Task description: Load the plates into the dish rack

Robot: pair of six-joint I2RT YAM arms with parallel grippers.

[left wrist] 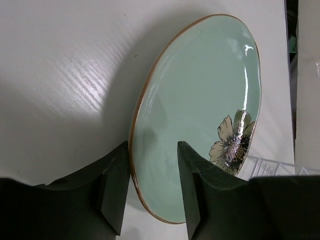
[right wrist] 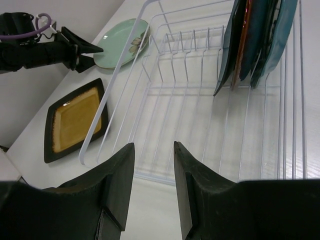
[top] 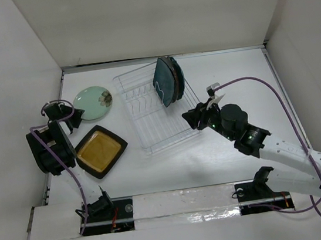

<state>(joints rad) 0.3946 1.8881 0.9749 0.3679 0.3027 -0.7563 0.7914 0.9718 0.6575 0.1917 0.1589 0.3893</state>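
The dish rack [top: 150,130], see-through with thin white ribs, stands mid-table. Dark teal plates [top: 167,82] and a rust-brown one stand on edge at its far end; they also show in the right wrist view [right wrist: 255,40]. The pale green flowered plate [top: 94,102] lies flat at the back left. The mustard square plate [top: 100,151] lies in front of it. My left gripper [top: 77,115] is open, its fingers [left wrist: 192,190] straddling the green plate's [left wrist: 200,100] near rim. My right gripper [top: 189,119] is open and empty above the rack's near right edge [right wrist: 150,172].
White walls close in the table on the left, back and right. The left arm's body [top: 49,149] hangs just left of the mustard plate [right wrist: 75,120]. A purple cable [top: 262,80] loops over the right arm. The rack's near slots [right wrist: 165,100] hold nothing.
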